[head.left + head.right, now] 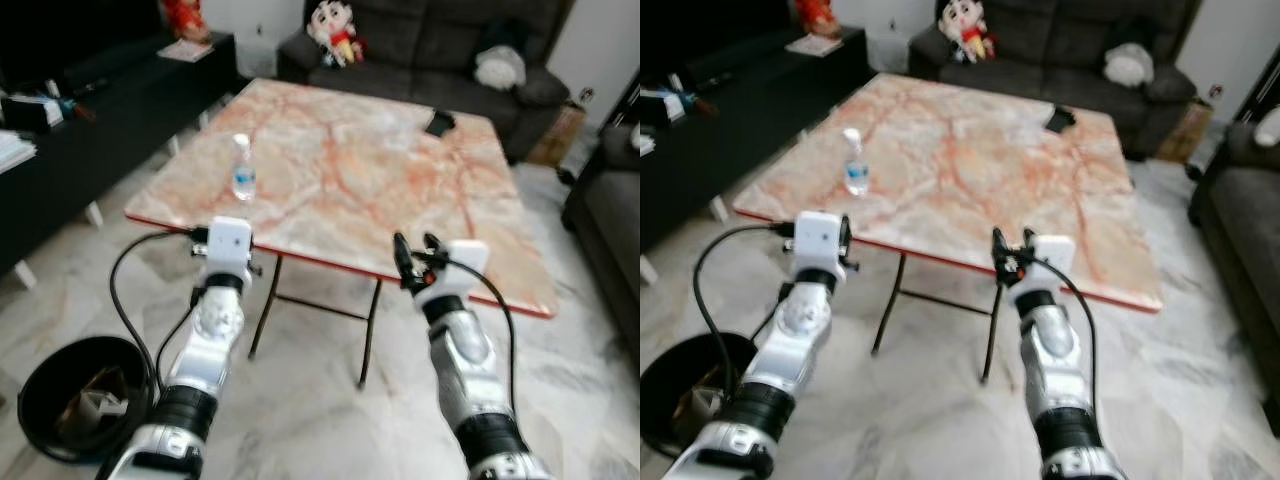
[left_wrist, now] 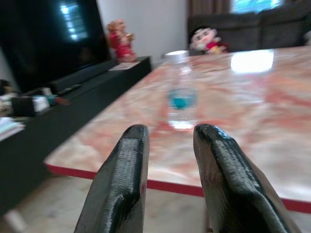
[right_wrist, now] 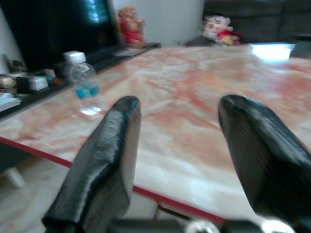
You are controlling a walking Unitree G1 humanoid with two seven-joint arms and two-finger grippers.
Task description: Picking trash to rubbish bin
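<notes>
- One upright water bottle on worktop — dead ahead of left tool, fingers apart.
- Right tool well off to the side, fingers spread wider — poorer candidate, by judgement.

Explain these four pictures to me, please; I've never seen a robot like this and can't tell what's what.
It is a humanoid robot facing a marble-patterned table. The two wide pictures come from its head, looking down at its silver arms. The two close ones come from wrist cameras looking along each pincer's black fingers. The left pincer and right pincer are both open and hold nothing. A clear plastic bottle stands upright on the table, and a dark flat object lies at the far edge. A black bin sits on the floor to the robot's left.
</notes>
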